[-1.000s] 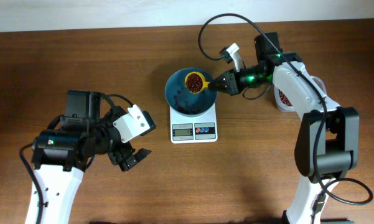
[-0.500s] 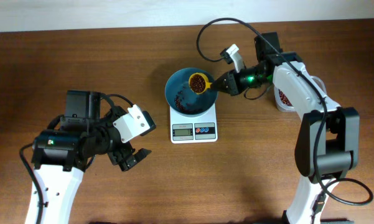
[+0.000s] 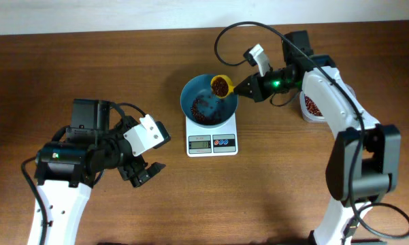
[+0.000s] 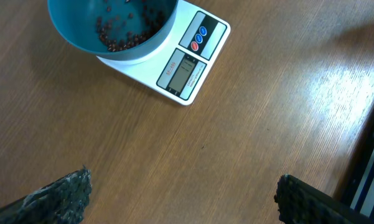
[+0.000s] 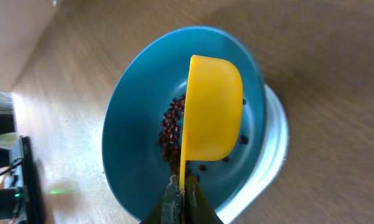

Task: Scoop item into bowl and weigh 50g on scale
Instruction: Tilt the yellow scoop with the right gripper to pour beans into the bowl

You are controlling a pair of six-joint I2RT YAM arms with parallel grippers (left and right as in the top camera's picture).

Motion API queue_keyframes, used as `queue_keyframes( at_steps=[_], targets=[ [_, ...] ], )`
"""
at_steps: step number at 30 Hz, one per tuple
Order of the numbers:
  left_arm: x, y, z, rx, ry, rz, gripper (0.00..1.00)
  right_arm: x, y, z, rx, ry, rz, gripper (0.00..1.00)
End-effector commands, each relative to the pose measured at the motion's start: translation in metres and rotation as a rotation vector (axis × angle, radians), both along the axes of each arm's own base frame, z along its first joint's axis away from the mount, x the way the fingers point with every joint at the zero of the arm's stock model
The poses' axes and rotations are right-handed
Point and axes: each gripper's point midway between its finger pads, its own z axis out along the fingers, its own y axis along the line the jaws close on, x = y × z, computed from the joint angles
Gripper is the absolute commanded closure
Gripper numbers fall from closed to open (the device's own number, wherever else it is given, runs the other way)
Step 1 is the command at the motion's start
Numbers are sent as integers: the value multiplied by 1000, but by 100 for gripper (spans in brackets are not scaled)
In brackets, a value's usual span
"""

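The teal bowl (image 3: 207,102) stands on the white scale (image 3: 211,139) and holds a small heap of red-brown beans (image 3: 204,112). My right gripper (image 3: 247,88) is shut on the handle of a yellow scoop (image 3: 220,85) that carries beans over the bowl's right rim. In the right wrist view the scoop (image 5: 211,118) is rolled on its side above the bowl (image 5: 130,149), with beans (image 5: 172,134) below it and the gripper (image 5: 183,202) clamped on the handle. My left gripper (image 3: 144,173) hangs open over bare table at lower left. Its fingers (image 4: 56,198) stand wide apart, left of the scale (image 4: 187,65).
A clear tub with more beans (image 3: 312,105) sits at the right, partly hidden behind my right arm. The table's back edge runs close behind the bowl. A black stand (image 4: 370,162) edges the left wrist view at right.
The scoop has moved slightly up and right over the bowl and rolled further. My right arm has shifted with it. The left arm has not moved.
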Motion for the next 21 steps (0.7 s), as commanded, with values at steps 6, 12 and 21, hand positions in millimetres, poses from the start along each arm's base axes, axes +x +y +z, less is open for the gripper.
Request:
queue_keyframes(
  at_steps=[6, 12, 21],
  targets=[
    [0, 2, 1, 3, -11, 0, 1, -5, 5, 22, -161, -118, 19, 96],
    [0, 2, 1, 3, -11, 0, 1, -11, 19, 13, -240, -134, 49, 96],
    [0, 2, 1, 2, -11, -1, 1, -13, 20, 14, -239, -131, 53, 96]
  ],
)
